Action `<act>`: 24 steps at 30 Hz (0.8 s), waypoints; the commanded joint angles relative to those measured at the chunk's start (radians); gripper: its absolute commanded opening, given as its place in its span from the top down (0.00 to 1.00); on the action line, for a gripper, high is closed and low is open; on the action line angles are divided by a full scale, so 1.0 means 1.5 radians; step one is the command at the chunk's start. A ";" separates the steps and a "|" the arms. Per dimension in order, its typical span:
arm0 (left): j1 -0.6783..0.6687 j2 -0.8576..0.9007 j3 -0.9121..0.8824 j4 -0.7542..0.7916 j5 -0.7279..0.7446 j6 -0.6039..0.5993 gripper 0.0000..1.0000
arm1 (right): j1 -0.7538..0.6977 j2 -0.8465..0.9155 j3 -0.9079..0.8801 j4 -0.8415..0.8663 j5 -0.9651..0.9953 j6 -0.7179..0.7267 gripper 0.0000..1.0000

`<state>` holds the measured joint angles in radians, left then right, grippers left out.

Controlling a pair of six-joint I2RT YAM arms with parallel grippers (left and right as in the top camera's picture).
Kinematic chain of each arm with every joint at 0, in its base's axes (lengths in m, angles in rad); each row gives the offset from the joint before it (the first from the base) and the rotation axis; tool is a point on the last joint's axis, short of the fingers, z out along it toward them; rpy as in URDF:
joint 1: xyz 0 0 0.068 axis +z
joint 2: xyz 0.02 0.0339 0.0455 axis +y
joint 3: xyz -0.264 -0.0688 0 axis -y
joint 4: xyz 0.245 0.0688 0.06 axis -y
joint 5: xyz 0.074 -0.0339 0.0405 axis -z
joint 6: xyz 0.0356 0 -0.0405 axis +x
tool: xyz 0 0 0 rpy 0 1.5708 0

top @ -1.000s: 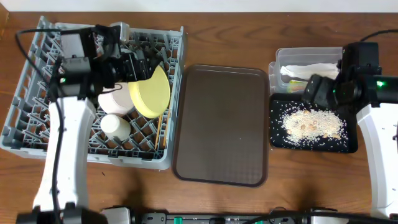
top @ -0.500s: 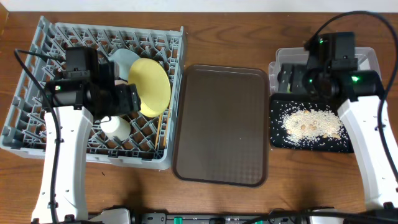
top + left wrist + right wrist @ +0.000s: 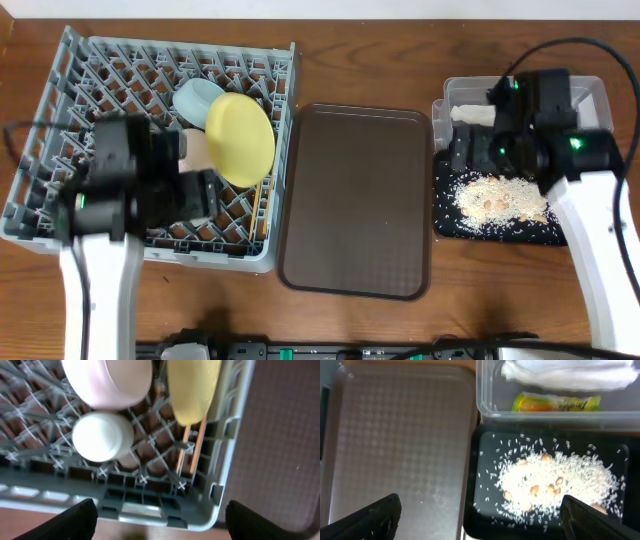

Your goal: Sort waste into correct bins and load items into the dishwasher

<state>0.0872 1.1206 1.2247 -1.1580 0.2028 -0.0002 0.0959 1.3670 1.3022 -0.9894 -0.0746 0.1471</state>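
The grey dish rack (image 3: pixel 60 150) holds the yellow plate (image 3: pixel 240 140) on edge, the light blue bowl (image 3: pixel 197 98) behind it and the white bowl (image 3: pixel 195 150). In the left wrist view the white bowl (image 3: pixel 107 382), small white cup (image 3: pixel 102 437), plate (image 3: pixel 192 390) and chopsticks (image 3: pixel 192 447) sit in the rack (image 3: pixel 165 510). My left gripper (image 3: pixel 162 525) is open and empty over the rack's front rim. The clear tub (image 3: pixel 485 390) holds the napkin (image 3: pixel 570 375) and green wrapper (image 3: pixel 555 402). Rice scraps (image 3: pixel 555 480) lie in the black tray (image 3: pixel 485 510). My right gripper (image 3: pixel 480 520) is open and empty above it.
The brown serving tray (image 3: pixel 355 200) lies bare between the rack and the bins, and shows in both wrist views (image 3: pixel 280 435) (image 3: pixel 400 435). The tub (image 3: pixel 590 85) and black tray (image 3: pixel 445 215) stand one behind the other at the right. Wooden table all round.
My left arm has drawn back from the dishes toward the rack's front edge, uncovering the plate and blue bowl. My right arm has shifted over the bins.
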 commanded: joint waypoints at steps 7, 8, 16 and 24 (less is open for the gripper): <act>0.001 -0.288 -0.148 0.085 -0.001 0.019 0.15 | 0.006 -0.282 -0.193 0.076 0.009 -0.009 0.01; 0.001 -0.305 -0.153 0.084 -0.001 0.019 0.15 | 0.006 -0.299 -0.200 0.075 0.017 -0.009 0.01; 0.001 -0.369 -0.159 0.070 -0.002 0.019 0.15 | 0.006 -0.385 -0.211 -0.013 0.022 -0.009 0.01; 0.001 -0.368 -0.159 0.070 -0.002 0.019 0.15 | 0.006 -0.384 -0.211 -0.075 0.022 -0.009 0.01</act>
<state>0.0872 0.5720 0.9916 -1.0508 0.2031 0.0231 0.0959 0.7933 0.9913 -1.0863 -0.0517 0.1444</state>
